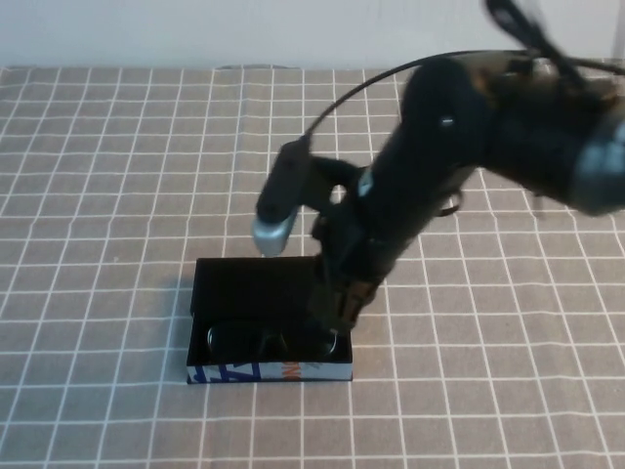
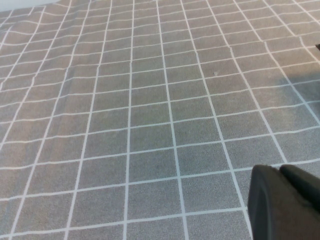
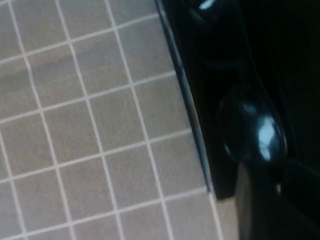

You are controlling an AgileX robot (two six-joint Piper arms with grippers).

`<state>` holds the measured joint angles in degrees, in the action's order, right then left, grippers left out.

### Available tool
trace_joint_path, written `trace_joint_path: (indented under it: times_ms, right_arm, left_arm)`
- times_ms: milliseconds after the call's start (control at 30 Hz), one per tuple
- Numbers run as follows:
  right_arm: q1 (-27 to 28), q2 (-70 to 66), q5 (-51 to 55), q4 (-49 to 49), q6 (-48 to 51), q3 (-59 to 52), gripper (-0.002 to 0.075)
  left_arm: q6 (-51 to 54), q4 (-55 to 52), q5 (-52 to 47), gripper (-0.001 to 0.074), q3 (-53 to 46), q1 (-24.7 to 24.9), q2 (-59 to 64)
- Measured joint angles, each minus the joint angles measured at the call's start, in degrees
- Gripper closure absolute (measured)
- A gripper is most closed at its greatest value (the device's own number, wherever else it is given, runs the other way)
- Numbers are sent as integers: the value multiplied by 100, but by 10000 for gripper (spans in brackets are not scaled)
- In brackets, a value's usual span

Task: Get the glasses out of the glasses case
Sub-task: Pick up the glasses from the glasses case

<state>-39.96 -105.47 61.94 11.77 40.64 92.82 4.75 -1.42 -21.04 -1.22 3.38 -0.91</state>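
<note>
The black glasses case (image 1: 249, 281) lies open on the checked cloth, with its blue-and-white printed side (image 1: 269, 372) facing me. The black glasses (image 1: 266, 342) lie inside along that front wall. My right gripper (image 1: 335, 318) is moving above the case's right end, over the right lens. In the right wrist view, a glossy dark lens (image 3: 255, 131) sits just ahead of the gripper (image 3: 272, 210), inside the case wall (image 3: 186, 95). My left gripper (image 2: 282, 200) shows only in the left wrist view. It is shut and empty above bare cloth.
A grey-brown cloth with a white grid (image 1: 107, 195) covers the whole table. The right arm (image 1: 439, 166) and its cable hang over the table's middle right. The back wall edge runs along the top.
</note>
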Motion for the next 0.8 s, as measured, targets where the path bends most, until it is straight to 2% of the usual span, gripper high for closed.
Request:
trace_joint_path:
  times_ms: [167,233,400,800]
  right_arm:
    - [-112,-808,277,50,1026,781,459]
    - [-138,-1052,322,59,1467,991,428]
    - [-175,-1542,323,128,2015,1368,412]
    - [-185,-2064,148,226,2092,1768,409]
  left_arm:
    - [0,0,0,739,0,0,0]
    - [0,0,0,739,0,0,0]
    - [0,0,0,739,0,0,0]
    - [0,0,0,740,0,0,0]
